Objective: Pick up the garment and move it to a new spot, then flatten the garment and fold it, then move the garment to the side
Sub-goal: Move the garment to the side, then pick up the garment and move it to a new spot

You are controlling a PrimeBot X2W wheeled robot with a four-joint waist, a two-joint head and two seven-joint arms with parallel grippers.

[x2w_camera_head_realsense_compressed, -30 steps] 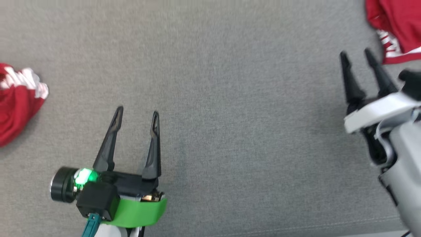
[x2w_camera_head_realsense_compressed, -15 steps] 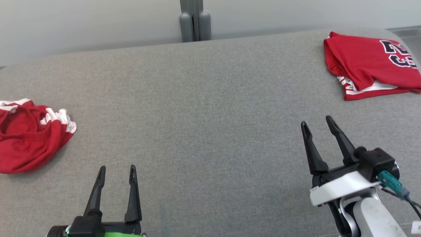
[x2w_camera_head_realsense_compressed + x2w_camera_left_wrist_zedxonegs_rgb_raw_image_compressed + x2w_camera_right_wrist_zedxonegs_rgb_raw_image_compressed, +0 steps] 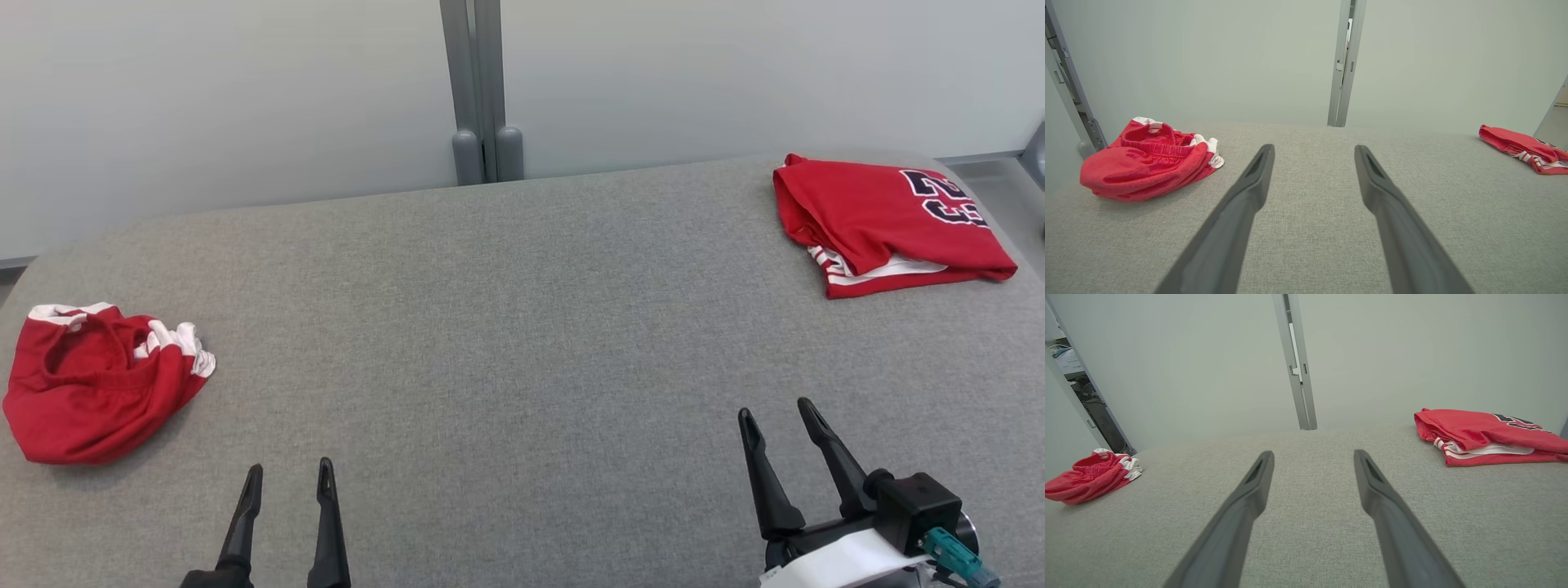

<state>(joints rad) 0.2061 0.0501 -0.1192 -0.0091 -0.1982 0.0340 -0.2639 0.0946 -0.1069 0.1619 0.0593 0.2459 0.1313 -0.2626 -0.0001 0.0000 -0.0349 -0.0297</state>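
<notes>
Since the earlier frame our head camera had tilted upward. We found left gripper (image 3: 290, 466) and right gripper (image 3: 774, 408) wide and empty. We noted the crumpled garment (image 3: 98, 392) far left on the grey surface (image 3: 522, 327); we advised pinching its raised edge, not the bulk.

Grey fabric table (image 3: 522, 327); pale wall (image 3: 229, 90) behind; grey vertical post (image 3: 480, 82).

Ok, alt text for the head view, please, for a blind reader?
Crumpled red shorts lie left and a folded red jersey far right on a grey fabric surface. The left gripper and right gripper are open, empty.
</notes>
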